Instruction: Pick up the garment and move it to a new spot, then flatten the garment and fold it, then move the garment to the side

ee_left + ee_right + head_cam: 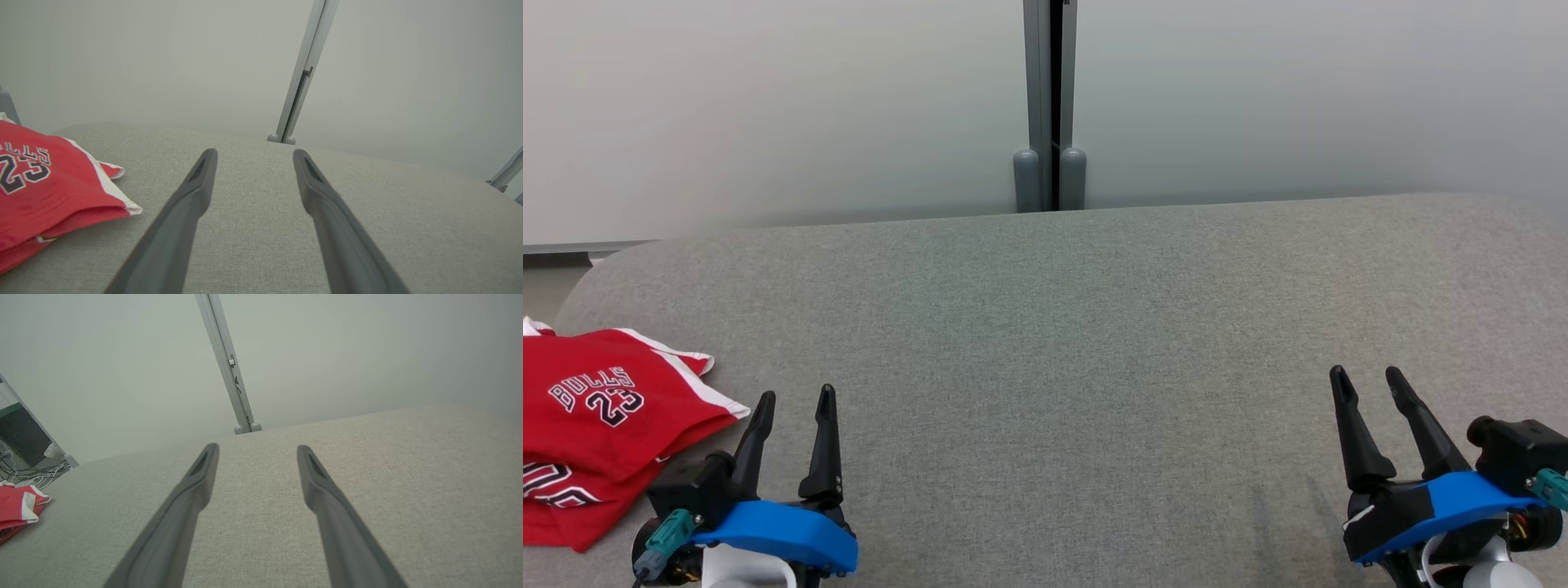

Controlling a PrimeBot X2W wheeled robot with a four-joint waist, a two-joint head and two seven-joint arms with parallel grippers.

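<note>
A red jersey (600,429) with white trim and "BULLS 23" print lies folded at the left edge of the grey fabric surface (1078,343). It also appears at the left in the left wrist view as the jersey (45,192) and far left in the right wrist view as the jersey (16,506). My left gripper (796,400) hovers open just right of the jersey, apart from it, nothing between its fingers (196,183). My right gripper (1368,377) stands open at the lower right, far from the garment, holding nothing.
A pale frosted partition with a grey vertical post (1049,106) rises behind the surface. Cables (24,473) lie on the floor beyond the left end. The surface's rounded left corner (596,273) is near the jersey.
</note>
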